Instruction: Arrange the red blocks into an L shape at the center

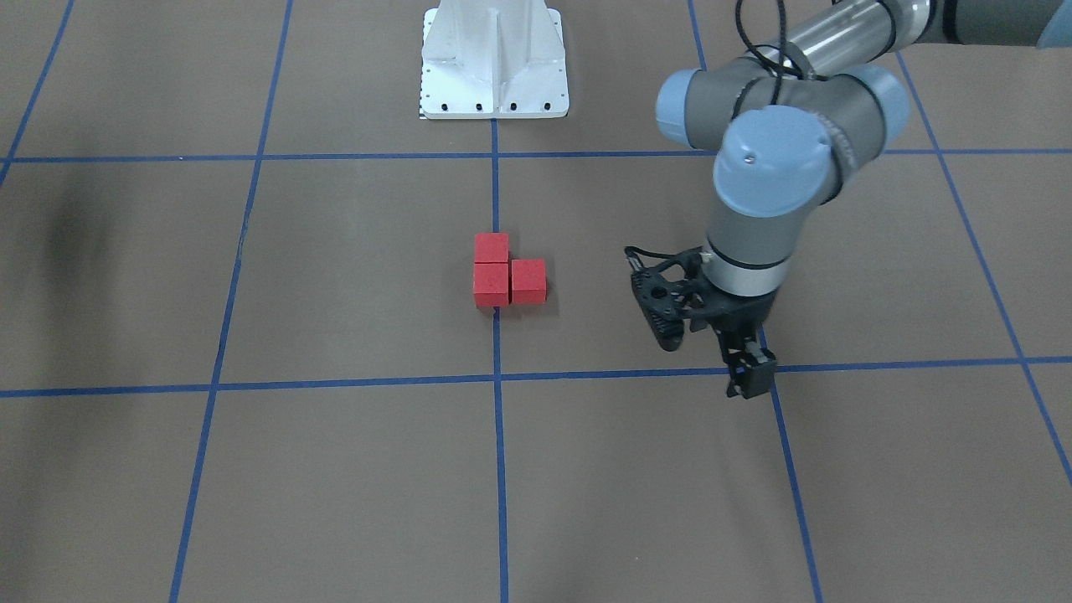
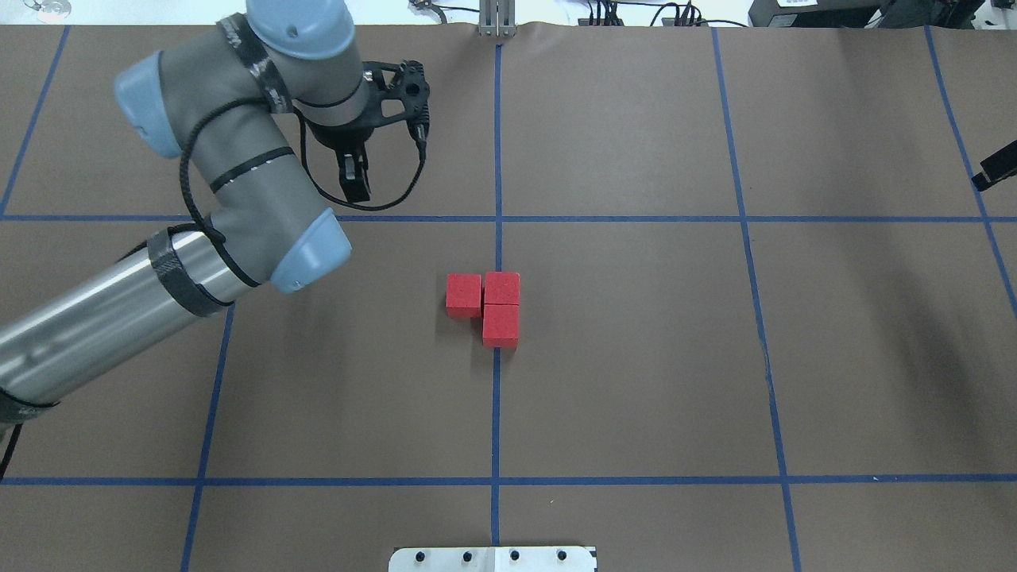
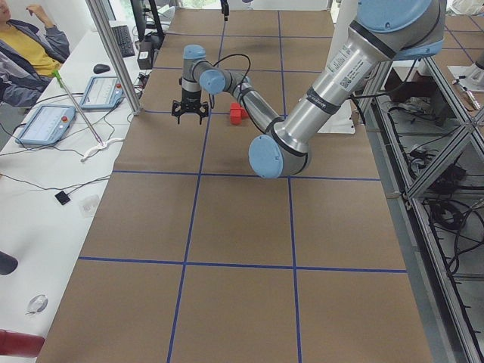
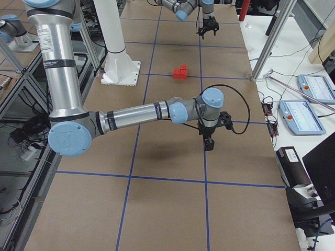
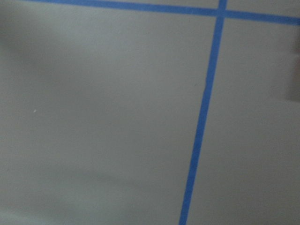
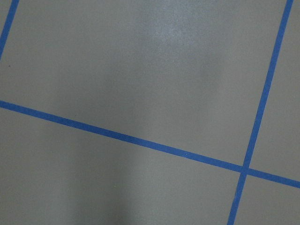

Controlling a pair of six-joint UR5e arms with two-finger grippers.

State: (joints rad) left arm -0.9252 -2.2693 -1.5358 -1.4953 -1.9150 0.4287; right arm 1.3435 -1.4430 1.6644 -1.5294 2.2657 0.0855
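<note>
Left gripper: empty, fingers apart, hanging low off to one side of the center. Risk of knocking the red blocks, touching in an L on the middle tape line, askew on any low inward sweep. Right gripper: well apart, finger state indiscernible. Matte, square-edged cubes; smooth brown surface, likely low friction.
</note>
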